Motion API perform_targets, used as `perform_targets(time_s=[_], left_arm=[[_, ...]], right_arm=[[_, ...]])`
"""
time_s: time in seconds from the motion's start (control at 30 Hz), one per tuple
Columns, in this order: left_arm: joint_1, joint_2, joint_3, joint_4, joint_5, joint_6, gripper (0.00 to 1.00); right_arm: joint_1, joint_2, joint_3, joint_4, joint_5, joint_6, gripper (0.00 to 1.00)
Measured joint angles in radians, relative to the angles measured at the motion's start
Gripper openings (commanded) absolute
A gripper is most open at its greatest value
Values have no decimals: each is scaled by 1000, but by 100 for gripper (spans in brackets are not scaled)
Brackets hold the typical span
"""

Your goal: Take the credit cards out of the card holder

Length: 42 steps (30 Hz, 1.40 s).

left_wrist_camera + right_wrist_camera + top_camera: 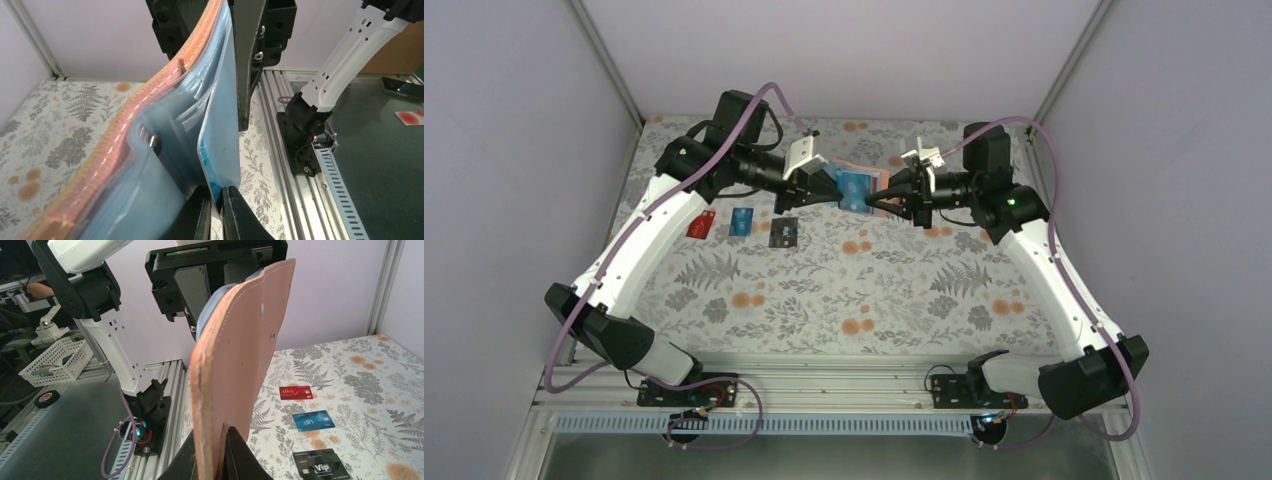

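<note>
Above the floral table (874, 300), we see both arms holding the card holder (856, 188) upright: left gripper (216, 212) clamped on a blue card inside it, right gripper (220, 457) on its tan cover. Three credit cards (742, 222) lie in a row to its left.

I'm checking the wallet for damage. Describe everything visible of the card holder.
The card holder is a soft bifold, tan-brown outside with pale stitching, light blue inside with layered card pockets. It hangs open and bowed above the floral table, clear of it, pinched at its edge by the right gripper, with the left gripper on a blue card in it, both shut.
</note>
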Motion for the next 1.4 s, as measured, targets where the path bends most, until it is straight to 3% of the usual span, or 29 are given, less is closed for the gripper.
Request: perform_targets(time_s=[0.17, 0.23, 0.37, 0.43, 0.53, 0.83, 1.0, 1.4], left_arm=[[-9, 9, 0, 15, 4, -27, 10], [-10, 16, 3, 18, 16, -32, 4], [-10, 23, 19, 2, 50, -44, 2], [-10, 26, 38, -20, 67, -40, 2], [-11, 27, 56, -39, 74, -26, 2], [32, 11, 59, -59, 43, 7, 2], [47, -2, 58, -76, 23, 29, 2], [82, -9, 51, -84, -4, 53, 2]], right_arm=[[-3, 0, 0, -3, -1, -3, 8], [-4, -2, 0, -6, -1, -3, 8], [-8, -11, 0, -11, -4, -4, 8], [-8, -16, 1, -8, -13, -6, 11], [-7, -21, 5, -5, -24, -6, 24], [-1, -21, 5, 10, 8, 2, 27], [-2, -21, 5, 26, 34, 25, 5], [-8, -22, 2, 58, 109, 74, 4]])
